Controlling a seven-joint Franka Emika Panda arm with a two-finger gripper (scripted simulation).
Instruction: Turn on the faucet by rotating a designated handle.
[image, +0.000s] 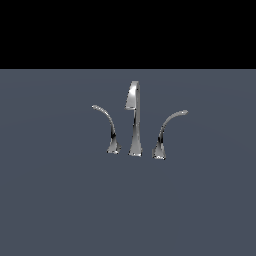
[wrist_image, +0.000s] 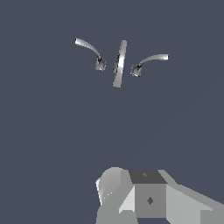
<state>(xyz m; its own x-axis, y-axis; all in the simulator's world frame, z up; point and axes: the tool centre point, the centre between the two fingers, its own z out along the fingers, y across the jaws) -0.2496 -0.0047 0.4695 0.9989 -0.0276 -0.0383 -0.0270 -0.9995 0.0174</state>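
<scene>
The chrome faucet stands on a flat grey surface in the exterior view. Its tall spout (image: 134, 120) is in the middle, with a hooked top. The handle (image: 167, 127) stands on the exterior view's right of the spout, on a flared foot, and arches up and rightward to a flat tip. A mirror-image lever (image: 107, 125) arches leftward on the other side. The wrist view shows the spout (wrist_image: 119, 63), the handle (wrist_image: 151, 59) and the other lever (wrist_image: 89, 47) from above, well apart from my gripper (wrist_image: 148, 197). Only grey blocks of the gripper show. The arm is out of the exterior view.
The grey surface (image: 60, 200) spreads around the faucet on all sides. A black band fills the upper part of the exterior view.
</scene>
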